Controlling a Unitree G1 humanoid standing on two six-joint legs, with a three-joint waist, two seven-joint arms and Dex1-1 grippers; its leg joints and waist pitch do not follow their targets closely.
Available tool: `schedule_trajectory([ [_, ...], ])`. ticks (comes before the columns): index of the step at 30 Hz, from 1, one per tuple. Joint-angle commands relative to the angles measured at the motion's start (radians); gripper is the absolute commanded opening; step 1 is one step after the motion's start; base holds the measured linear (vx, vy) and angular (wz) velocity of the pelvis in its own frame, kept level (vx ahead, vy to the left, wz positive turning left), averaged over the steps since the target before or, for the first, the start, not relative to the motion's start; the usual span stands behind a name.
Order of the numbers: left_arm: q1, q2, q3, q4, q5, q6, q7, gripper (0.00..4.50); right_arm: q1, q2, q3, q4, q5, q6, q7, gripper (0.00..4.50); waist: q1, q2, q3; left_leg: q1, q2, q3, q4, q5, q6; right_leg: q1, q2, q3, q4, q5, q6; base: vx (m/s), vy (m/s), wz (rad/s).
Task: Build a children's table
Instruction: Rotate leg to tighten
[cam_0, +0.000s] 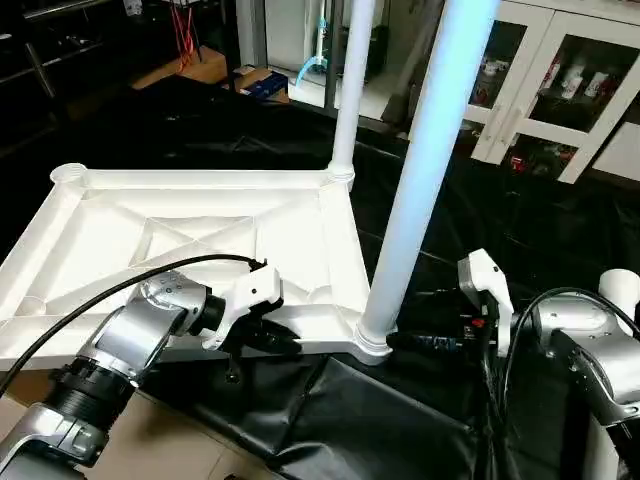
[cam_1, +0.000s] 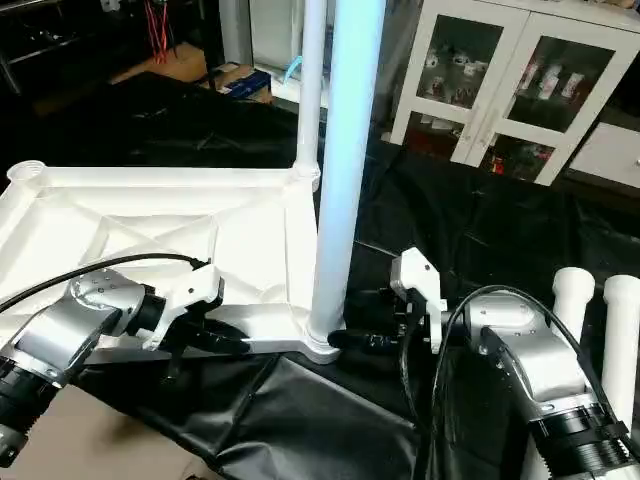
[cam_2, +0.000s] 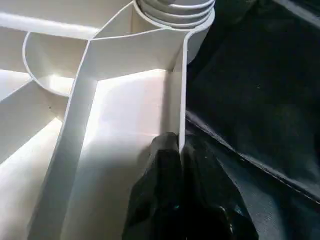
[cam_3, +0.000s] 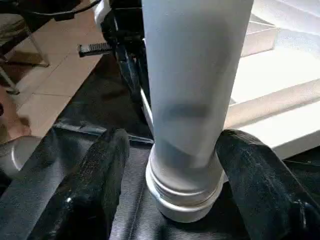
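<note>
Head views: tabletop (cam_0: 200, 240) lies underside up on black sheeting (cam_0: 380, 420), ribs and X-brace showing. Two legs stand upright in the right-hand corner sockets, the far leg (cam_0: 352, 90) and the near leg (cam_0: 425, 170). The far-left socket (cam_0: 68, 176) is bare. Two loose legs (cam_1: 600, 320) lie at the right edge beside the right forearm. By my read, half the legs are fitted.

Left wrist view: left gripper (cam_2: 181, 150), fingers together, pinches the tabletop's near rim wall (cam_2: 182, 100).

Right wrist view: right gripper (cam_3: 172, 165), fingers apart, straddles the near leg's base collar (cam_3: 185, 192) without touching.
</note>
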Motion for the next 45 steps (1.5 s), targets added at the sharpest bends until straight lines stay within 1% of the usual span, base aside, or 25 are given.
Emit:
schedule_trajectory([
  [1, -0.003, -0.006, -0.010, -0.046, -0.032, 0.005, -0.042, 0.00, 0.006, -0.002, 0.021, -0.003, -0.010, 0.005, 0.018, 3.07, -0.002, -0.002, -0.056, 0.020, 0.037, -0.018, -0.086, -0.351, 0.005, 0.031, -0.031, 0.035, -0.067, -0.382, -0.171, 0.000, 0.000, 0.00],
  [2, -0.003, -0.006, -0.010, -0.046, -0.032, 0.005, -0.042, 0.00, 0.006, -0.002, 0.021, -0.003, -0.010, 0.005, 0.018, 2.81, -0.001, -0.001, -0.057, 0.019, 0.037, -0.017, -0.085, -0.335, 0.008, 0.032, -0.030, 0.035, -0.066, -0.358, -0.178, 0.000, 0.000, 0.00],
  [4, -0.002, -0.004, -0.013, -0.049, -0.035, 0.007, -0.043, 0.00, -0.003, 0.010, 0.026, 0.018, -0.022, 0.001, 0.005, 2.68, -0.001, -0.001, -0.060, 0.017, 0.036, -0.015, -0.082, -0.298, 0.017, 0.034, -0.029, 0.036, -0.058, -0.297, -0.198, 0.000, 0.000, 0.00],
  [6, -0.003, -0.003, -0.015, -0.050, -0.035, 0.008, -0.041, 0.00, -0.013, 0.022, 0.028, 0.034, -0.026, 0.001, -0.006, 2.54, 0.001, -0.005, -0.063, 0.016, 0.035, -0.013, -0.079, -0.276, 0.026, 0.037, -0.030, 0.036, -0.055, -0.275, -0.206, 0.000, 0.000, 0.00],
  [10, -0.003, -0.005, -0.014, -0.053, -0.033, 0.012, -0.039, 0.00, -0.029, 0.042, 0.029, 0.055, -0.030, 0.003, -0.016, 2.12, 0.002, -0.003, -0.064, 0.013, 0.036, -0.013, -0.077, -0.241, 0.036, 0.040, -0.029, 0.035, -0.048, -0.237, -0.218, 0.000, 0.000, 0.00],
  [14, -0.002, -0.005, -0.011, -0.055, -0.030, 0.014, -0.039, 0.00, -0.032, 0.043, 0.029, 0.059, -0.028, 0.009, -0.014, 1.98, 0.001, -0.003, -0.062, 0.013, 0.035, -0.013, -0.078, -0.252, 0.033, 0.041, -0.029, 0.035, -0.050, -0.253, -0.215, 0.000, 0.000, 0.00],
  [15, -0.001, -0.006, -0.011, -0.055, -0.029, 0.014, -0.039, 0.00, -0.032, 0.044, 0.028, 0.060, -0.027, 0.010, -0.013, 1.95, 0.001, -0.006, -0.062, 0.013, 0.035, -0.013, -0.078, -0.256, 0.033, 0.041, -0.029, 0.034, -0.050, -0.261, -0.213, 0.000, 0.000, 0.00],
  [21, 0.000, -0.007, -0.007, -0.053, -0.026, 0.017, -0.034, 0.00, -0.032, 0.072, 0.007, 0.079, -0.023, 0.015, -0.053, 1.93, -0.001, -0.004, -0.061, 0.012, 0.035, -0.015, -0.080, -0.271, 0.022, 0.040, -0.029, 0.034, -0.053, -0.293, -0.199, 0.000, 0.000, 0.00],
  [22, -0.003, -0.015, -0.002, -0.048, -0.023, 0.026, -0.013, 0.00, -0.038, 0.096, -0.008, 0.108, -0.042, 0.001, -0.111, 1.93, -0.001, -0.005, -0.062, 0.013, 0.035, -0.015, -0.080, -0.274, 0.021, 0.039, -0.029, 0.034, -0.054, -0.296, -0.199, 0.000, 0.000, 0.00],
  [23, -0.013, -0.036, 0.011, -0.029, -0.009, 0.046, 0.046, 0.00, -0.049, 0.136, -0.027, 0.163, -0.084, -0.016, -0.227, 1.93, -0.004, -0.003, -0.060, 0.014, 0.035, -0.014, -0.079, -0.282, 0.012, 0.034, -0.030, 0.035, -0.054, -0.306, -0.200, 0.000, 0.000, 0.00],
  [24, -0.015, -0.041, 0.014, -0.024, -0.006, 0.051, 0.061, 0.00, -0.051, 0.144, -0.030, 0.175, -0.093, -0.017, -0.252, 1.93, -0.009, -0.005, -0.058, 0.011, 0.032, -0.015, -0.081, -0.301, -0.001, 0.034, -0.030, 0.034, -0.059, -0.344, -0.189, 0.000, 0.000, 0.00],
  [26, -0.033, -0.085, 0.041, 0.009, 0.006, 0.087, 0.154, 0.00, -0.062, 0.195, -0.054, 0.247, -0.141, -0.001, -0.420, 1.93, -0.016, -0.007, -0.060, 0.009, 0.030, -0.022, -0.082, -0.316, -0.022, 0.039, -0.031, 0.029, -0.060, -0.394, -0.167, 0.000, 0.000, 0.00],
  [28, -0.042, -0.111, 0.055, 0.024, 0.011, 0.107, 0.205, 0.00, -0.070, 0.230, -0.075, 0.287, -0.157, 0.018, -0.525, 1.92, -0.025, -0.006, -0.059, 0.011, 0.028, -0.021, -0.081, -0.333, -0.033, 0.031, -0.028, 0.030, -0.063, -0.399, -0.162, 0.000, 0.000, 0.00],
  [29, -0.064, -0.179, 0.092, 0.052, 0.010, 0.160, 0.318, 0.00, -0.087, 0.312, -0.124, 0.365, -0.179, 0.048, -0.748, 1.92, -0.033, -0.009, -0.058, 0.011, 0.030, -0.022, -0.082, -0.348, -0.038, 0.031, -0.028, 0.030, -0.064, -0.408, -0.160, 0.000, 0.000, 0.00],
  [30, -0.071, -0.203, 0.105, 0.060, 0.008, 0.179, 0.356, 0.00, -0.093, 0.339, -0.139, 0.387, -0.184, 0.057, -0.816, 1.91, -0.040, -0.006, -0.057, 0.012, 0.026, -0.023, -0.082, -0.370, -0.048, 0.025, -0.028, 0.028, -0.069, -0.439, -0.154, 0.000, 0.000, 0.00],
  [32, -0.092, -0.267, 0.132, 0.076, 0.006, 0.229, 0.446, 0.00, -0.109, 0.418, -0.171, 0.434, -0.198, 0.051, -0.992, 1.90, -0.044, -0.010, -0.059, 0.014, 0.022, -0.028, -0.081, -0.392, -0.054, 0.026, -0.028, 0.023, -0.076, -0.490, -0.127, 0.000, 0.000, 0.00],
  [33, -0.106, -0.303, 0.141, 0.088, 0.006, 0.249, 0.489, 0.00, -0.122, 0.467, -0.198, 0.461, -0.207, 0.018, -1.115, 1.90, -0.044, -0.009, -0.058, 0.020, 0.023, -0.026, -0.078, -0.401, -0.048, 0.018, -0.030, 0.025, -0.082, -0.506, -0.116, 0.000, 0.000, 0.00],
  [35, -0.129, -0.359, 0.156, 0.114, 0.016, 0.262, 0.574, 0.00, -0.142, 0.535, -0.227, 0.500, -0.218, -0.030, -1.272, 1.90, -0.051, -0.008, -0.057, 0.017, 0.021, -0.029, -0.080, -0.416, -0.049, 0.016, -0.028, 0.022, -0.086, -0.526, -0.101, 0.000, 0.000, 0.00],
  [36, -0.143, -0.387, 0.157, 0.133, 0.029, 0.254, 0.613, 0.00, -0.159, 0.570, -0.227, 0.524, -0.240, -0.072, -1.339, 1.90, -0.055, -0.010, -0.060, 0.018, 0.020, -0.031, -0.081, -0.423, -0.054, 0.016, -0.026, 0.018, -0.089, -0.530, -0.085, 0.000, 0.000, 0.00],
  [37, -0.147, -0.396, 0.156, 0.139, 0.033, 0.251, 0.625, 0.00, -0.164, 0.580, -0.225, 0.531, -0.247, -0.085, -1.355, 1.90, -0.056, -0.008, -0.060, 0.020, 0.020, -0.030, -0.080, -0.432, -0.054, 0.012, -0.024, 0.018, -0.089, -0.527, -0.082, 0.000, 0.000, 0.00],
  [38, -0.160, -0.422, 0.154, 0.163, 0.047, 0.233, 0.661, 0.00, -0.186, 0.611, -0.209, 0.553, -0.275, -0.129, -1.396, 1.90, -0.055, -0.008, -0.059, 0.019, 0.019, -0.030, -0.081, -0.443, -0.045, 0.012, -0.025, 0.017, -0.091, -0.512, -0.075, 0.000, 0.000, 0.00],
  [39, -0.160, -0.422, 0.154, 0.163, 0.047, 0.233, 0.661, 0.00, -0.186, 0.611, -0.209, 0.553, -0.275, -0.129, -1.396, 1.90, -0.057, -0.008, -0.059, 0.018, 0.019, -0.031, -0.083, -0.444, -0.044, 0.014, -0.023, 0.017, -0.091, -0.504, -0.074, 0.000, 0.000, 0.00],
  [40, -0.168, -0.440, 0.154, 0.178, 0.054, 0.219, 0.683, 0.00, -0.206, 0.638, -0.198, 0.564, -0.284, -0.177, -1.397, 1.90, -0.056, -0.009, -0.059, 0.017, 0.019, -0.031, -0.084, -0.443, -0.040, 0.017, -0.022, 0.016, -0.091, -0.498, -0.071, 0.000, 0.000, 0.00],
  [43, -0.170, -0.444, 0.154, 0.175, 0.060, 0.224, 0.690, 0.00, -0.231, 0.659, -0.197, 0.560, -0.262, -0.256, -1.328, 1.89, -0.056, -0.009, -0.063, 0.013, 0.019, -0.031, -0.085, -0.442, -0.025, 0.020, -0.025, 0.019, -0.088, -0.462, -0.074, 0.000, 0.000, 0.00],
  [45, -0.165, -0.428, 0.152, 0.167, 0.064, 0.227, 0.681, 0.00, -0.225, 0.664, -0.201, 0.520, -0.200, -0.270, -1.184, 1.89, -0.053, -0.006, -0.064, 0.008, 0.019, -0.027, -0.085, -0.415, -0.004, 0.025, -0.023, 0.022, -0.081, -0.391, -0.098, 0.000, 0.000, 0.00],
])
